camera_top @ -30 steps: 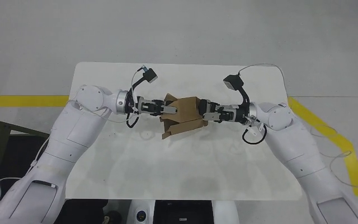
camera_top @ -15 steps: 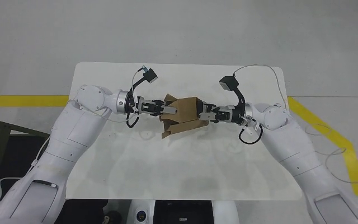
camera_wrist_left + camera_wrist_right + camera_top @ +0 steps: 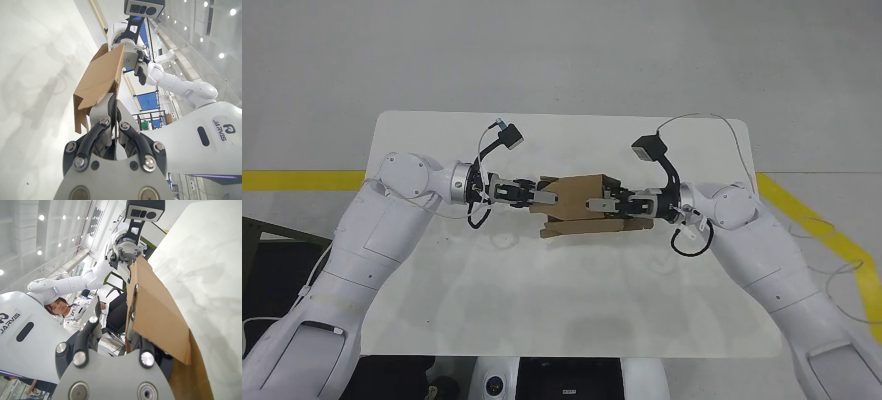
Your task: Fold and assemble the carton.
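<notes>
Well above the white table, a little toward 12 o'clock from its middle, the left gripper sits at the 9 o'clock end of the brown corrugated cardboard carton. Its two fingers are pinched together on one thin cardboard panel, with the edge of the sheet caught between the pads.

Every face of the carton that shows is plain brown. From above it is a partly flattened long shape running from 9 to 3 o'clock between the two grippers, with a narrower strip along its 6 o'clock side. In the left wrist view a folded panel has a notched, arrow-like flap near the gripper and a raw fluted edge. The inside of the carton is hidden. Its underside is clear of the table.

The right gripper is at the carton's 3 o'clock end, and its jaws stand partly open. One ribbed finger is bare and clear of the cardboard. The other finger lies against a carton wall and is mostly covered by it, so its tip is hard to make out. In the left wrist view that same gripper shows beyond the carton with one black-padded finger free in the air.
</notes>
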`<state>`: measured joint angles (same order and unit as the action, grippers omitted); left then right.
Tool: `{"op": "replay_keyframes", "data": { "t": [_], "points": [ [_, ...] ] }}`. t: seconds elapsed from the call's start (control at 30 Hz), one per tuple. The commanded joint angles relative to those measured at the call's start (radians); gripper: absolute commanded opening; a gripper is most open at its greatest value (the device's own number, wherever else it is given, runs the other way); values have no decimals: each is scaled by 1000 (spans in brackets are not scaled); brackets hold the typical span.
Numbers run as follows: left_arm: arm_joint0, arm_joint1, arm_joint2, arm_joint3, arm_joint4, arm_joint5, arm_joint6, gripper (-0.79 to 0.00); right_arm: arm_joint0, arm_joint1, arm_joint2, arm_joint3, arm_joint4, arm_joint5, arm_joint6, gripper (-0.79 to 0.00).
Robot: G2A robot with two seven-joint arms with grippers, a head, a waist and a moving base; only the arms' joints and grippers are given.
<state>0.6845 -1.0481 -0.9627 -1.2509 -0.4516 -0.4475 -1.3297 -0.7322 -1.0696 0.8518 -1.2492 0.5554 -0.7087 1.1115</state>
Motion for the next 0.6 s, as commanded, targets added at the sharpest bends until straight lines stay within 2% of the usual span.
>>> {"op": "replay_keyframes", "data": {
  "t": [0.0,0.23,0.57],
  "points": [
    [0,-1,1,-3,-3,2,-2,-785,8,0,-8,6,-2,-3,-3,-480],
    [-2,-3,2,-10,-9,3,-10,-785,44,-6,-55,29,-17,-15,-15,-483],
    [-2,-5,1,-12,-13,2,-23,-785,74,-14,-110,53,-14,-34,-34,-563]
  ]
}}
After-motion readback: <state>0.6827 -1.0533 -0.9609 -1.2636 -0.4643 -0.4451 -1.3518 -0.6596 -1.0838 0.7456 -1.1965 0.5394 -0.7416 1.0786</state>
